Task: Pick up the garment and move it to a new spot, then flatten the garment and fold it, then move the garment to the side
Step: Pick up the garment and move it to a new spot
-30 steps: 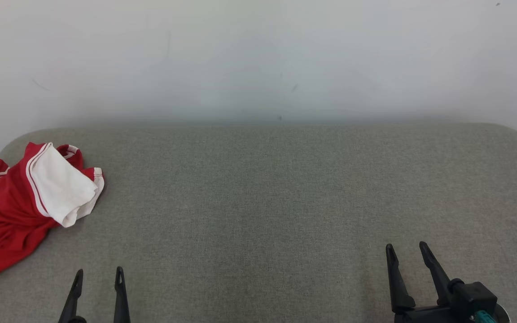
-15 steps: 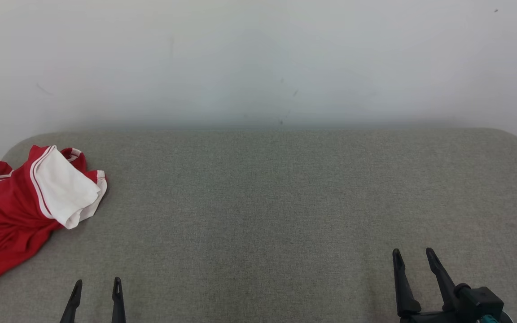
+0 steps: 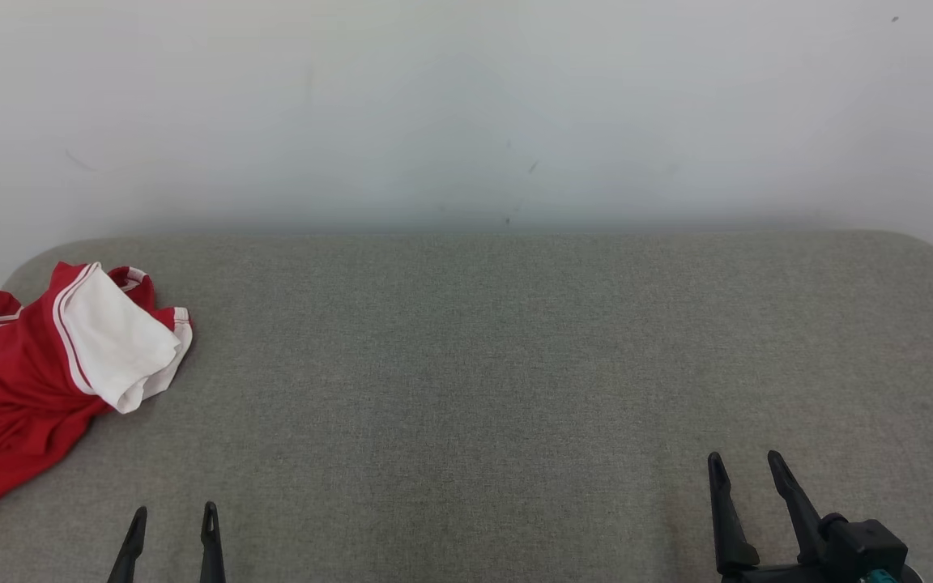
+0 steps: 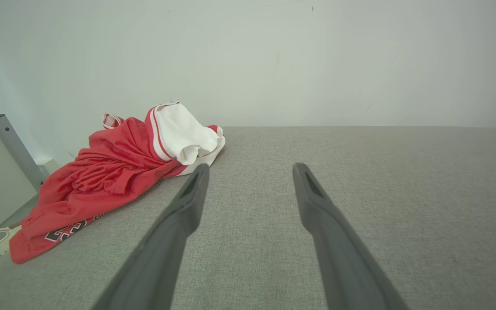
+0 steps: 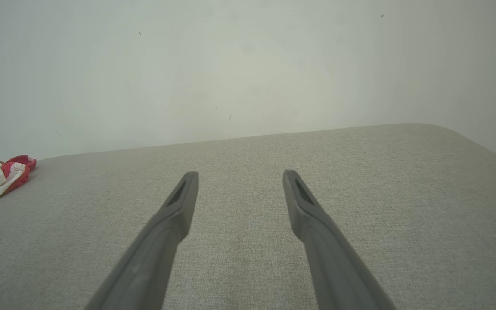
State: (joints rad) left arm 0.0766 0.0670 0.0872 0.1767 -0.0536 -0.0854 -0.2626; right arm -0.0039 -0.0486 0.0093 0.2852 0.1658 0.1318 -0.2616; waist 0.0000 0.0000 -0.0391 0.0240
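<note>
Two grippers stand over the near part of a grey fabric-covered surface (image 3: 466,348), each with its jaws spread wide and nothing between them. The left gripper (image 3: 175,512) shows at the lower left of the head view as two dark fingertips pointing toward the pale wall (image 3: 466,105). The right gripper (image 3: 743,458) sits at the lower right, its fingers leaning a little to the left above its black body. Neither touches the garment (image 3: 13,389), a red jersey with white trim that lies crumpled at the far left of the surface and runs out past the left edge of the head view. A white panel bordered by thin red and white stripes is turned up on top of the heap, on the side toward the wall. In the left wrist view the garment lies ahead and to the left of that gripper's fingers, near but apart, with dark lettering at its near hem. In the right wrist view a white and red corner of it shows at the far left, well apart from the right gripper
</note>
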